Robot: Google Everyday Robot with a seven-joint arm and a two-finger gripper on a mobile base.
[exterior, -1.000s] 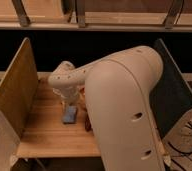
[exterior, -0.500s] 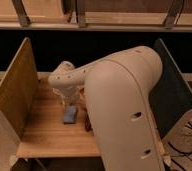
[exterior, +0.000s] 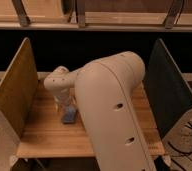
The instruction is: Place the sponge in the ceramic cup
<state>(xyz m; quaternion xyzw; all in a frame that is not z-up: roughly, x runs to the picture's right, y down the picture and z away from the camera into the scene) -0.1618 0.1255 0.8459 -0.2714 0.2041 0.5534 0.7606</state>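
- On the left half of the wooden table (exterior: 44,135), the gripper (exterior: 64,105) points down at the board, just below the arm's rounded wrist joint (exterior: 58,81).
- The gripper is part open and holding nothing.
- The sponge (exterior: 69,117) shows as a small blue-grey pad right under the gripper, at the near side of it, close against the arm's left edge. It lies flat on the table.
- The bulky cream arm (exterior: 111,110) sweeps from the near right up to the middle, covering much of the table.
- A tan wooden panel (exterior: 13,92) stands along the table's left edge, a dark panel (exterior: 168,90) along its right.
- Dark cables (exterior: 189,134) trail on the floor at the right.
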